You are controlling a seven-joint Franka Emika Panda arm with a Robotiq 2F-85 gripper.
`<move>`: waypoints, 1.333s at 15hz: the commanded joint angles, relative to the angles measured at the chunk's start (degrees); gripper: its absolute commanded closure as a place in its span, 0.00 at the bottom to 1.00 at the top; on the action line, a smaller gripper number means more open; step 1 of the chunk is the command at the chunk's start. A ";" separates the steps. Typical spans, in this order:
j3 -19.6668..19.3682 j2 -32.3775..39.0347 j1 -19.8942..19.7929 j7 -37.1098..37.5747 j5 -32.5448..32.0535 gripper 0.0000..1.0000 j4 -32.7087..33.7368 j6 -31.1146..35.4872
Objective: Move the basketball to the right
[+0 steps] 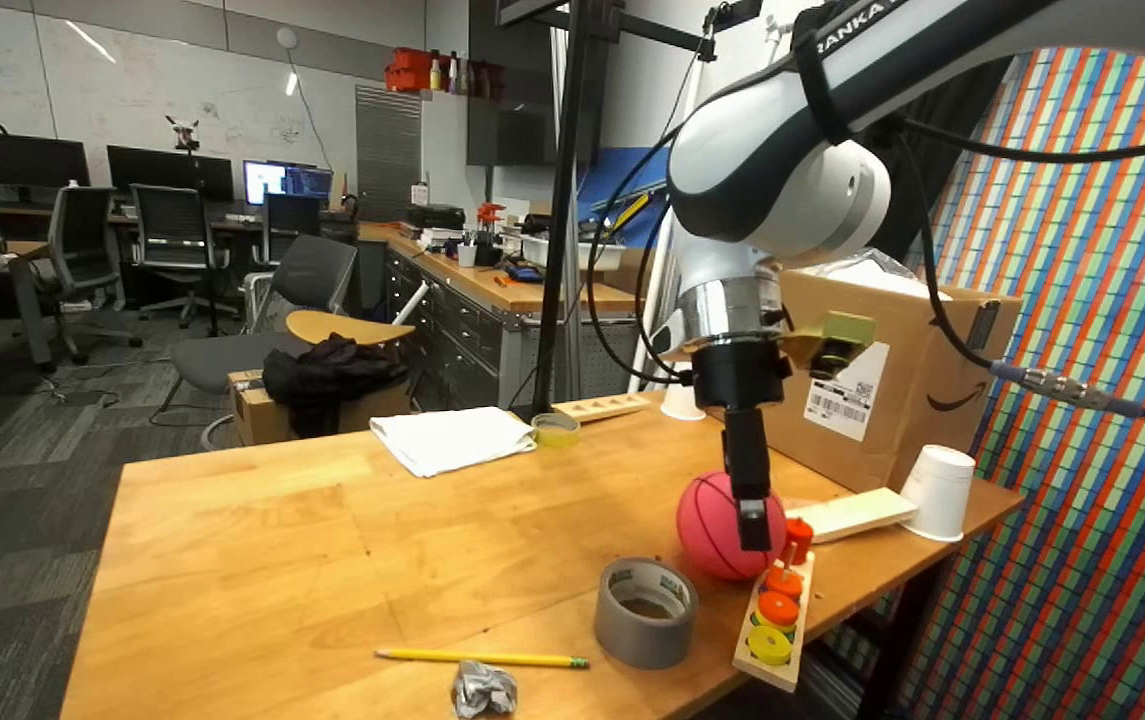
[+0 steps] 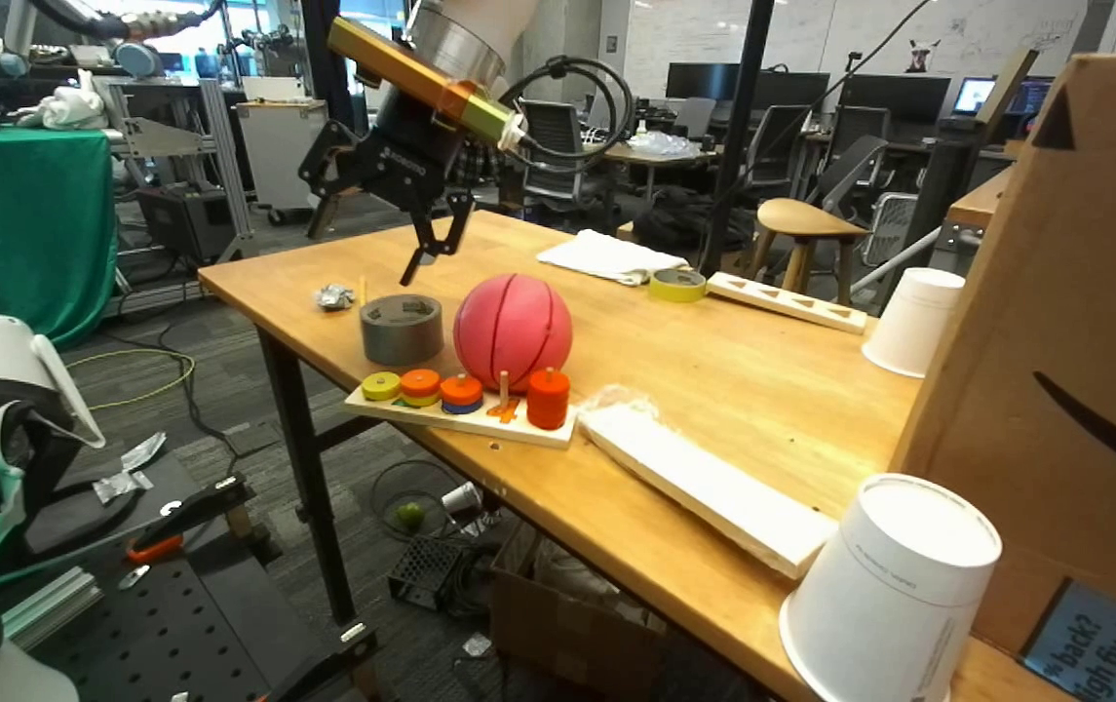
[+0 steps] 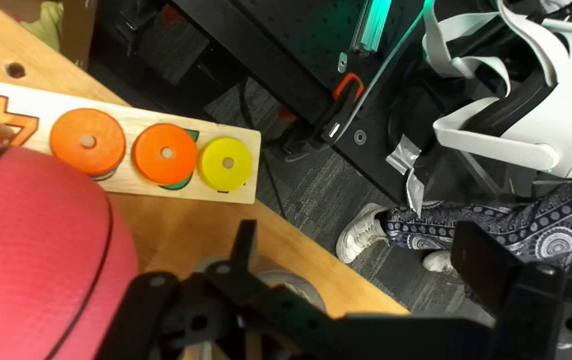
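Only the wrist view lets me spot someone's legs (image 3: 540,225). The claw (image 3: 358,245) gapes wide, gripping nothing, left of the ball (image 2: 514,331) in an exterior view.

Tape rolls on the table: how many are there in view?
2. The grey roll lies beside the pink basketball; the yellow roll lies beside the white cloth. Another could be hidden behind the cardboard box.
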 commanded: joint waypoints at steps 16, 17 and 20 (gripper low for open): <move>-4.64 -5.73 -7.56 5.17 -10.13 0.00 4.71 24.55; -4.21 -6.52 -7.43 8.13 -10.97 0.00 3.19 27.61; -2.54 -6.95 -6.64 15.72 -15.61 0.00 0.80 28.01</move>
